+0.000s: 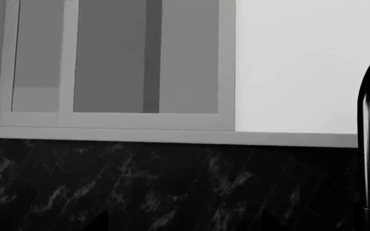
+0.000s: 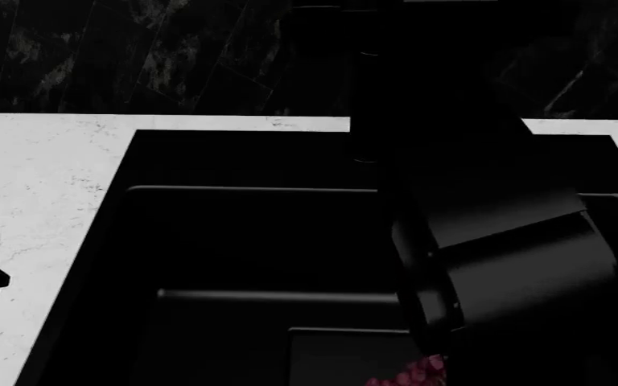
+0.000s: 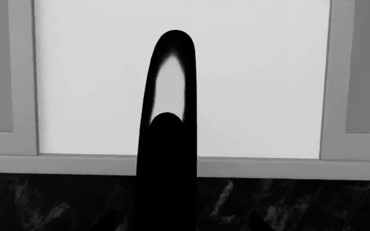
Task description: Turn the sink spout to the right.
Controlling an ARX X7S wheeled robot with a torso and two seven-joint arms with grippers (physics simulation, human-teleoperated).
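One slim matte black sink spout [image 3: 167, 144], a tall arched tube, rises at the far edge of the basin; in the right wrist view it stands dead centre and very close, its arch seen end-on against a bright white window pane [image 3: 256, 77] with grey frames to either side. In the left wrist view the same tube shows as a thin black curve near a black marbled backsplash [image 1: 140, 187]. Below lies one large deep black rectangular sink [image 2: 234, 241], set in a white marbled stone table [image 2: 41, 185]. From the head view, the bulky black right arm [image 2: 502, 249] reaches far over the basin toward the spout's base, hiding most of it. Neither gripper can be seen clearly, so I cannot tell whether either is open, closed, or holding anything. Judging by this, the task looks barely begun: the right arm seems lined up on the spout, but the swing to the right appears not yet made. Something small and reddish [image 2: 411, 375] shows at the near edge of the basin; too unclear to name.
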